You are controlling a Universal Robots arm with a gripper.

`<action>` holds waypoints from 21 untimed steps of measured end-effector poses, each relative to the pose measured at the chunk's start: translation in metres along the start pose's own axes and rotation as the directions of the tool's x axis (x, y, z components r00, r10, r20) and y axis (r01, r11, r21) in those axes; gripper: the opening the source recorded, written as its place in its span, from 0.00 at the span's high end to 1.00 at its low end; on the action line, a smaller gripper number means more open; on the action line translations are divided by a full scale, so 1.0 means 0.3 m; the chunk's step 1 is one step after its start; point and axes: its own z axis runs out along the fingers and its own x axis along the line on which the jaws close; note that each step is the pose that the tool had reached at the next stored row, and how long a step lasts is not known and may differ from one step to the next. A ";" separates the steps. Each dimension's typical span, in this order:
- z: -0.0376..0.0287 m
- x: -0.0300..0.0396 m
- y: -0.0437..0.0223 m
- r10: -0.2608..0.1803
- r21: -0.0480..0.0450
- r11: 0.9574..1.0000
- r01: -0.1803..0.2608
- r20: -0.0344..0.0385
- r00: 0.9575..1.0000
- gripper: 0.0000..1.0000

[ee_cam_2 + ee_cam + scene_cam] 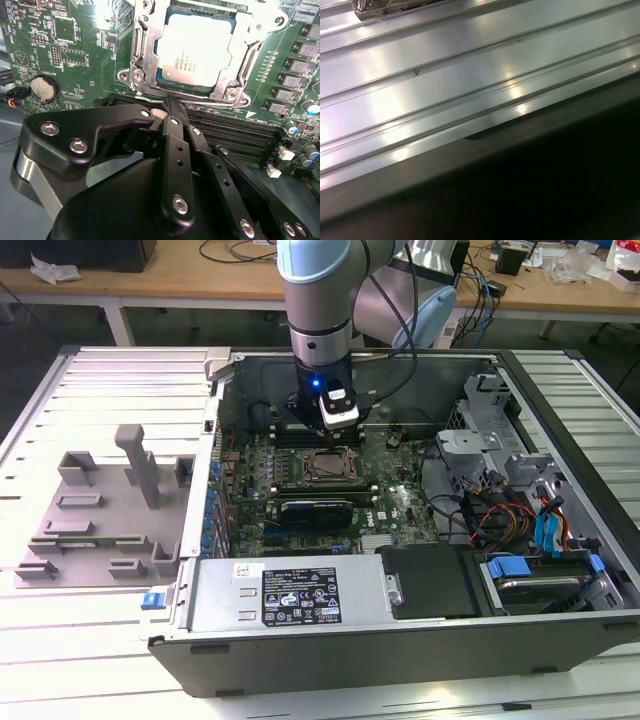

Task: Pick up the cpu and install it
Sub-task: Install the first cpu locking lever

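In the exterior view, a grey plastic holder (105,510) lies at nine o'clock on the ribbed metal surface (60,640), just beside the open computer case (400,630). The robot arm (318,310) reaches down from twelve o'clock into the case, over the green motherboard (390,505). The pincer (322,432) hangs just at the twelve o'clock side of the socket (330,470). At three o'clock, a drive cage (500,460) and blue cables (550,530) fill the case's far end.

In the second wrist view, the cpu (195,47) sits flat inside the socket's metal frame (142,55), silver top up. The pincer (170,107) has its black fingers (172,130) drawn together, tips touching, holding nothing, near the frame's edge. A coin battery (44,87) sits on the board at nine o'clock; memory slots (235,132) run beside the socket.
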 end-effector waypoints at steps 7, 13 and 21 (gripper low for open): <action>-0.018 -0.002 0.002 0.000 0.000 1.000 0.000 0.000 1.000 0.89; -0.033 -0.003 0.006 0.000 0.002 1.000 0.000 0.001 1.000 0.89; -0.004 0.003 0.003 -0.004 0.024 1.000 0.004 0.011 1.000 0.89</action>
